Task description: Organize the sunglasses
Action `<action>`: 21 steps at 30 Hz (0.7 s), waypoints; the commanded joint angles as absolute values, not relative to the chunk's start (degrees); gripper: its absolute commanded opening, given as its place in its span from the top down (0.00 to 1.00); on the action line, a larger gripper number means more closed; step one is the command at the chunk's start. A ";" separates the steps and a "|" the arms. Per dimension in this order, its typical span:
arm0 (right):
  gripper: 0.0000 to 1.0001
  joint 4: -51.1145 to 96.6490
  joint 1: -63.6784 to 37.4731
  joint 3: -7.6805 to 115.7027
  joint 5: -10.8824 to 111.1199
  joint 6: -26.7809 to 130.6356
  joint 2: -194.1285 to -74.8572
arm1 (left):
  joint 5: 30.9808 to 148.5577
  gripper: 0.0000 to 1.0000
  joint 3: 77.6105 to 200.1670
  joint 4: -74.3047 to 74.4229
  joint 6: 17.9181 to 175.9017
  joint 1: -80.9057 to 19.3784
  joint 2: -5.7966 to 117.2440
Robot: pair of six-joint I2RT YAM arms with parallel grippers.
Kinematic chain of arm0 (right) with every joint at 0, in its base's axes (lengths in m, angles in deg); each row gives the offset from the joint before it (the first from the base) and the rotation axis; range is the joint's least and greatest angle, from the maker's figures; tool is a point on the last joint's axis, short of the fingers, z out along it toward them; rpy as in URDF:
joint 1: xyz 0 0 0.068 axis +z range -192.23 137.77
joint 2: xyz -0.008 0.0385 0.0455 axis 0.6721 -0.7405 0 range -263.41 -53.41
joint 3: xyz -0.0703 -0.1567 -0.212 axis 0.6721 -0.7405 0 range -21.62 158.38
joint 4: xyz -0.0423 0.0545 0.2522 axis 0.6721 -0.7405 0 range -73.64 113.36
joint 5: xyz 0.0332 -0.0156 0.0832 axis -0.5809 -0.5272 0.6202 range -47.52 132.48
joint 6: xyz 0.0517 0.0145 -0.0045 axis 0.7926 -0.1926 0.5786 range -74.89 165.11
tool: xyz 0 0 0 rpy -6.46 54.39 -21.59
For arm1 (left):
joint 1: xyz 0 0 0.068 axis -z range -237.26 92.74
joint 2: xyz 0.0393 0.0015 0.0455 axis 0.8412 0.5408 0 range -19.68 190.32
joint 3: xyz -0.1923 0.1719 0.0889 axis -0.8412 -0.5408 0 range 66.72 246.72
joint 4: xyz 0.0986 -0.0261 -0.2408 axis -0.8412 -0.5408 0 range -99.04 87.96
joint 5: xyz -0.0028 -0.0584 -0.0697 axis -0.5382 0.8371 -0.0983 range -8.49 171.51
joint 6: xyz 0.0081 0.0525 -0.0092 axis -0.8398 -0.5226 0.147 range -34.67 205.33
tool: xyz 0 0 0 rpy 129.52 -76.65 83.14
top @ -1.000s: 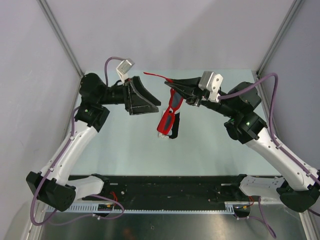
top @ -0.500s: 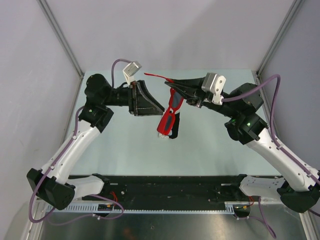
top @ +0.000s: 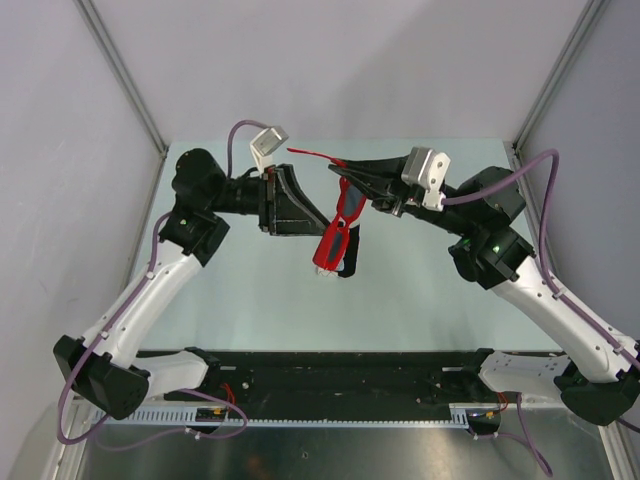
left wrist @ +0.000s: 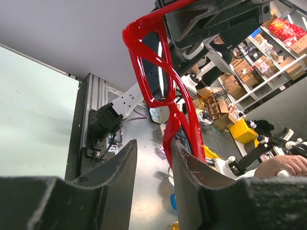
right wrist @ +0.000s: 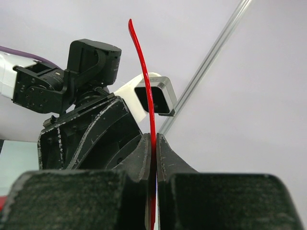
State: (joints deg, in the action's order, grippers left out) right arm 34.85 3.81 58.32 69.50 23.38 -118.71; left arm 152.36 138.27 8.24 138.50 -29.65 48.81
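Note:
The red-framed sunglasses (top: 338, 225) with dark lenses hang in the air above the middle of the table. My right gripper (top: 341, 170) is shut on one thin red temple arm (right wrist: 142, 67), which sticks out to the left from between its pads (right wrist: 154, 138). The other lens end points down toward the table. My left gripper (top: 318, 214) sits just left of the frame, its jaws partly apart with nothing between them. In the left wrist view the sunglasses (left wrist: 153, 62) rise just beyond the right fingertip of my left gripper (left wrist: 153, 143).
The pale green table top (top: 250, 290) lies below both arms. A black rail (top: 340, 375) runs along its near edge. Metal posts (top: 125, 75) and grey walls close in both sides. A person's hand (left wrist: 283, 165) shows in the far background.
My left gripper has moved right, closer to the sunglasses, and its jaws have narrowed. The right arm and the sunglasses have stayed in place.

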 commanded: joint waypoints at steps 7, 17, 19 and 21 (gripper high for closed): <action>1.00 37.25 4.70 58.53 68.23 21.82 -118.28 | 155.34 0.60 139.14 10.35 139.91 -28.61 47.99; 1.00 37.25 5.67 58.36 67.79 21.21 -118.28 | 155.42 0.87 139.14 10.44 140.61 -28.70 48.26; 1.00 37.07 5.93 58.36 67.53 20.94 -118.36 | 155.42 0.81 139.05 10.44 140.61 -28.70 47.99; 1.00 37.16 6.46 58.36 67.26 20.42 -118.63 | 155.77 0.70 138.79 10.44 140.70 -28.44 47.82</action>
State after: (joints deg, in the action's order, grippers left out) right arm 34.80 5.34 58.10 68.39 21.37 -118.75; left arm 154.24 138.27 9.14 139.94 -29.03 48.81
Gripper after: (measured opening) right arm 0.025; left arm 0.221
